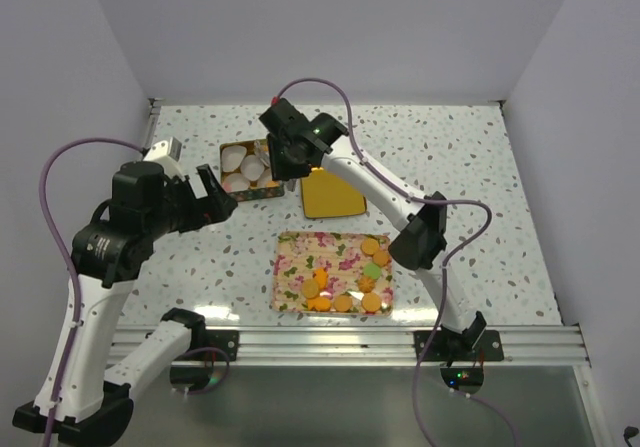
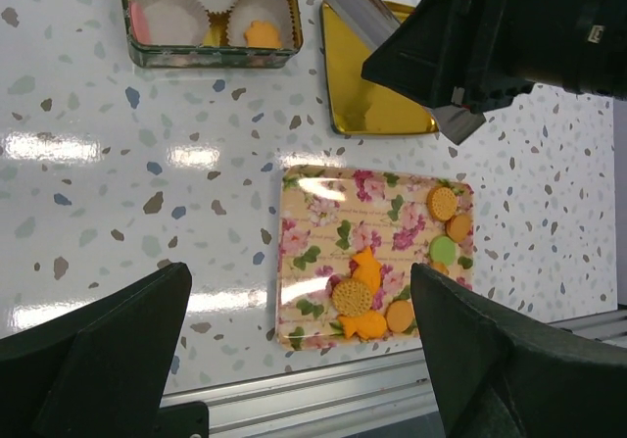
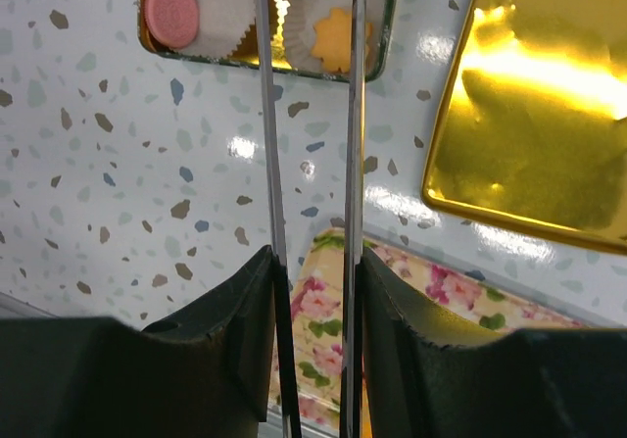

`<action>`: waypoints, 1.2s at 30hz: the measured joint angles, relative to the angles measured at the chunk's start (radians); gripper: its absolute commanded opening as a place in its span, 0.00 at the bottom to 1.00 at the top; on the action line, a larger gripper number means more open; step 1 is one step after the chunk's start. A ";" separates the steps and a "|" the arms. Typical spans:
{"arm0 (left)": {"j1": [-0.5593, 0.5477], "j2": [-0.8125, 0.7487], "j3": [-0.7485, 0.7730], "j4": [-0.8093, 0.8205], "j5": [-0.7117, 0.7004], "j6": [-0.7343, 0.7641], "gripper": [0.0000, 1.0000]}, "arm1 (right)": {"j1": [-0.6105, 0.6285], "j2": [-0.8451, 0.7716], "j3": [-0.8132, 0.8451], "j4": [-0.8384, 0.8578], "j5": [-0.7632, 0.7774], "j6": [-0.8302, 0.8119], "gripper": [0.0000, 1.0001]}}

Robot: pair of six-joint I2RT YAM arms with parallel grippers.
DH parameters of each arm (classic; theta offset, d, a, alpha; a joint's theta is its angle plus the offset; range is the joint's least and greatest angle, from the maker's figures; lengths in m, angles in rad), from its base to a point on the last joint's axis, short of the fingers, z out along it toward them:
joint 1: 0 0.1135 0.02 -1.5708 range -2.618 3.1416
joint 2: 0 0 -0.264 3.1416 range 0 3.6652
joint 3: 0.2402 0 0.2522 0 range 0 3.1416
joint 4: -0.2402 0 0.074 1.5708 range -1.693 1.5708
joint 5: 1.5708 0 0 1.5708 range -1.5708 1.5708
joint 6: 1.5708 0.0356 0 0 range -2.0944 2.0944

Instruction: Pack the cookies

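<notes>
Several orange-brown cookies and one pale green one (image 1: 345, 289) lie on a floral tray (image 1: 300, 267); they also show in the left wrist view (image 2: 358, 296). A tin box (image 1: 250, 172) with white paper cups holds a flower-shaped orange cookie (image 3: 340, 38) and a pink round one (image 3: 173, 14). My right gripper (image 1: 285, 152) is shut on metal tongs (image 3: 353, 164), whose two blades reach over the tin with nothing between them. My left gripper (image 2: 299, 291) is open and empty, above the table left of the tray.
A gold tin lid (image 1: 332, 195) lies upside down right of the tin, behind the tray. The right arm (image 2: 509, 26) stretches over the lid. A metal rail (image 1: 350, 342) runs along the table's near edge.
</notes>
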 measured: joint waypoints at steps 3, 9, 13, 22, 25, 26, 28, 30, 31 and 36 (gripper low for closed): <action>0.000 -0.016 -0.002 -0.004 0.000 0.001 1.00 | -0.016 0.037 0.030 0.037 -0.022 -0.012 0.38; 0.000 -0.037 -0.005 -0.021 -0.010 0.004 1.00 | -0.058 0.073 0.038 0.098 -0.051 -0.014 0.38; 0.000 -0.030 -0.005 -0.021 -0.020 0.011 1.00 | -0.077 0.090 0.038 0.121 -0.063 -0.014 0.39; 0.000 -0.020 -0.005 -0.021 -0.038 0.028 1.00 | -0.081 0.127 0.031 0.135 -0.084 -0.014 0.43; 0.000 -0.020 -0.005 -0.022 -0.040 0.028 1.00 | -0.080 0.127 0.019 0.139 -0.083 -0.014 0.46; 0.000 -0.020 -0.005 -0.022 -0.040 0.028 1.00 | -0.080 0.127 0.016 0.139 -0.083 -0.014 0.47; 0.000 -0.021 -0.004 -0.023 -0.042 0.029 1.00 | -0.081 0.127 0.012 0.137 -0.083 -0.014 0.49; 0.000 -0.021 -0.004 -0.024 -0.042 0.029 1.00 | -0.081 0.127 0.012 0.137 -0.082 -0.014 0.50; 0.000 -0.022 -0.004 -0.024 -0.043 0.029 1.00 | -0.081 0.127 0.011 0.137 -0.082 -0.014 0.50; 0.000 -0.026 -0.003 -0.029 -0.043 0.029 1.00 | -0.081 0.127 0.011 0.134 -0.079 -0.014 0.50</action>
